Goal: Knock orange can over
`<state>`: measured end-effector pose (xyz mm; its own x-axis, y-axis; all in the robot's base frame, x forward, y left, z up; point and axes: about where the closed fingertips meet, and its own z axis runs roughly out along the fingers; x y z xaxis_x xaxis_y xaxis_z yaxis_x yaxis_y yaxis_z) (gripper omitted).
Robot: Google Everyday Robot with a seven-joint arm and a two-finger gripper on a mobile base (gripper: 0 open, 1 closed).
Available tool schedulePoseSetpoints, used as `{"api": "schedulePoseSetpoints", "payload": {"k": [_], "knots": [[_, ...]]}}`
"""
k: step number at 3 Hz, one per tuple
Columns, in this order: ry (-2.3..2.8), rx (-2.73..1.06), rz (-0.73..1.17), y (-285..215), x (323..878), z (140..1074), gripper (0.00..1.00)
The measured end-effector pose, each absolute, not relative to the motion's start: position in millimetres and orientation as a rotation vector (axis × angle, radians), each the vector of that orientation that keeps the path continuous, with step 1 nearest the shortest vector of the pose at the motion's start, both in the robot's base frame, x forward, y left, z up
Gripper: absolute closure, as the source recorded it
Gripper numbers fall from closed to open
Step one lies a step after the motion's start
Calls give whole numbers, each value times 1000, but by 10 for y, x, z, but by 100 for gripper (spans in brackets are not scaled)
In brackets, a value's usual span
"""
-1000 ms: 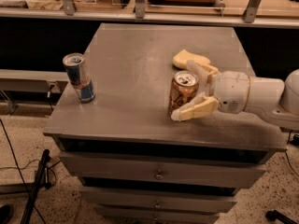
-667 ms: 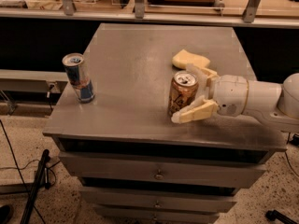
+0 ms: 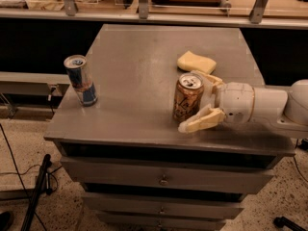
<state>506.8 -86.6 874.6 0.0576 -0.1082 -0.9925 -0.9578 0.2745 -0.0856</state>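
Your tool (image 3: 196,102) is spread wide and grips nothing. Its cream fingers (image 3: 204,121) straddle the shiny copper-orange drink can (image 3: 186,97), one low in front by its base and one behind. That can stands upright near the front edge of the grey cabinet-top surface (image 3: 134,57), so a sideways push looks enough to topple it. A pale yellow sponge (image 3: 196,61) lies just behind. The slim blue-and-silver can (image 3: 81,80) stands well apart, safely clear.

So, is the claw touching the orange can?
Cannot tell. The camera view shows the claw straddling the orange can, its near finger overlapping the can's base, with no plain gap or contact.
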Motion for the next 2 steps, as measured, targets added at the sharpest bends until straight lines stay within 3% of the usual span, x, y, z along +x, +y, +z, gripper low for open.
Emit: {"api": "schedulePoseSetpoints", "payload": {"k": [2], "knots": [[1366,-1132,857,-897,5078,8590,0]]}}
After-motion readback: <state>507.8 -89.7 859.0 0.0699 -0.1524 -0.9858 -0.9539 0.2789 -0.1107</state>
